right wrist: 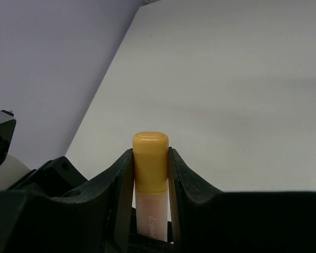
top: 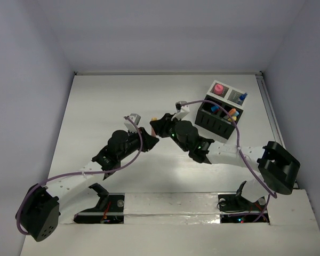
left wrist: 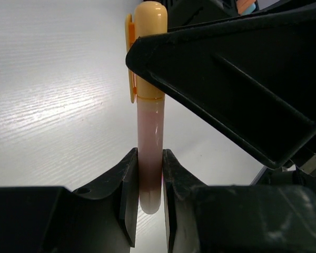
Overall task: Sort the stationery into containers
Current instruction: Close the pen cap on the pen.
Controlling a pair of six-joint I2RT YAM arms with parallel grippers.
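Note:
One piece of stationery, a pen-like stick (left wrist: 149,132) with a clear pinkish barrel and a yellow-orange cap (right wrist: 150,158), is held between both grippers above the white table. My left gripper (left wrist: 149,179) is shut on the barrel's rounded end. My right gripper (right wrist: 150,152) is shut on the cap. In the top view the two grippers, left (top: 150,140) and right (top: 159,127), meet at mid-table, with a bit of orange cap (top: 154,118) showing. The black divided container (top: 213,124) stands at the back right, behind the right wrist.
The container holds a pink round piece (top: 218,88) and several blue and orange sticks (top: 230,113). Purple cables (top: 245,160) loop along both arms. Pale walls enclose the table on three sides. The arm bases sit on the near edge (top: 170,205).

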